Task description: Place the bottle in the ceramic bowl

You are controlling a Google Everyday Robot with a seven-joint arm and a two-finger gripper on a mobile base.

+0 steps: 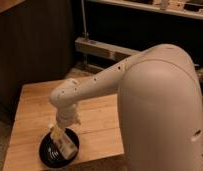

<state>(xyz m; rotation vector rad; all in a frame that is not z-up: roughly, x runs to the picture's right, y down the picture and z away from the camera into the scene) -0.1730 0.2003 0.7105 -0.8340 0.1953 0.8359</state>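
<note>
Gripper (60, 136): at the arm's low end, pointing down over the bowl; set there, by my reading, so a release drops its load inside the rim.
Claw state: cannot tell how far apart it stands; a pale object shows below its tip, and a firm hold on it cannot be confirmed.
Bottle (65, 146): pale squarish body, tilted, lying over the bowl's inner surface just below the gripper; whether it rests on the bowl or hangs above it cannot be told.
Bowl (46, 150): round, glossy black, light rings inside; sits near the front left edge of the table, partly hidden by gripper and bottle.
Table (100, 112): light wooden top carrying the bowl; the bowl's place near the front edge keeps it within a downward reach.
Arm (97, 82): white, running from the large shoulder housing at right down and left to a bent wrist; the bend brings the gripper roughly vertical above the bowl.
Shoulder housing (160, 110): bulky white shell filling the right side, blocking the table's right part.
Task stage, judged: placement at or near its end; bottle is within the bowl's outline.
Risk, judged: tilted bottle may roll against the shallow rim.
</note>
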